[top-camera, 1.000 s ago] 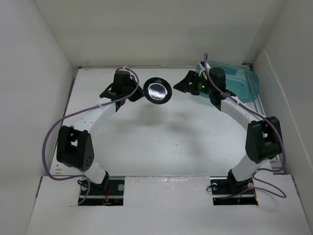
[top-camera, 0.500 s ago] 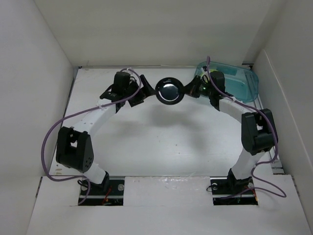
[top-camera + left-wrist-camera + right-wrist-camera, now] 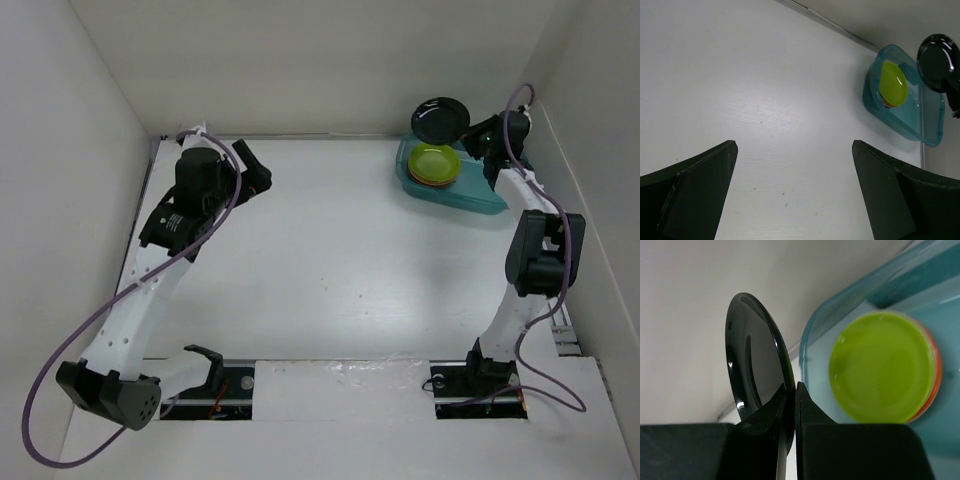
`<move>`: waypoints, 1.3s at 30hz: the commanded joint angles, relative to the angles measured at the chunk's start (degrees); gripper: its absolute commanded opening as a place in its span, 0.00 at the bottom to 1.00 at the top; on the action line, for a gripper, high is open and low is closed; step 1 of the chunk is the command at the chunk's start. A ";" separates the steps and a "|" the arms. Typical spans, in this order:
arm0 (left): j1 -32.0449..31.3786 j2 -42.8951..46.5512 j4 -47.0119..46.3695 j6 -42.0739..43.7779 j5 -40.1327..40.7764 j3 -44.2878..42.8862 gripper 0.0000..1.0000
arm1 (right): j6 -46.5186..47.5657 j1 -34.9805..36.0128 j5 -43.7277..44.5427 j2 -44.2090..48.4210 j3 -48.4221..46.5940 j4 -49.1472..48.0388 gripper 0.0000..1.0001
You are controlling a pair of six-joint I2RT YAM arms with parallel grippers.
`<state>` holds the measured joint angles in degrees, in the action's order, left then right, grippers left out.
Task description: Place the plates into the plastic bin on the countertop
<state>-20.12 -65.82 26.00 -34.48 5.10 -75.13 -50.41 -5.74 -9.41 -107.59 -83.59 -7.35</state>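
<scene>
A black plate (image 3: 440,120) hangs tilted on edge above the back rim of the teal plastic bin (image 3: 478,197), at the back right of the white countertop (image 3: 330,260). My right gripper (image 3: 467,132) is shut on the plate's rim; in the right wrist view its fingers (image 3: 807,415) pinch the black plate (image 3: 757,375). Inside the bin (image 3: 840,320) a lime green plate (image 3: 882,367) lies on an orange plate (image 3: 935,375). My left gripper (image 3: 255,168) stands open and empty at the back left, far from the bin (image 3: 932,125).
White walls close in the countertop at the back and on both sides. The bin sits close to the back right corner. Purple cables loop off both arms. The arm bases stand at the near edge.
The left gripper let go of the black plate and drew back to the left. The right gripper shut on the plate and carried it right, over the bin.
</scene>
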 commanded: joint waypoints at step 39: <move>2.45 2.52 12.06 7.15 17.57 -11.70 1.00 | 15.85 22.07 31.10 40.07 3.78 32.66 1.00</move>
<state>-17.87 -66.54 36.53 -28.12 17.45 -83.88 -39.92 12.49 13.61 -74.56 -80.64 18.31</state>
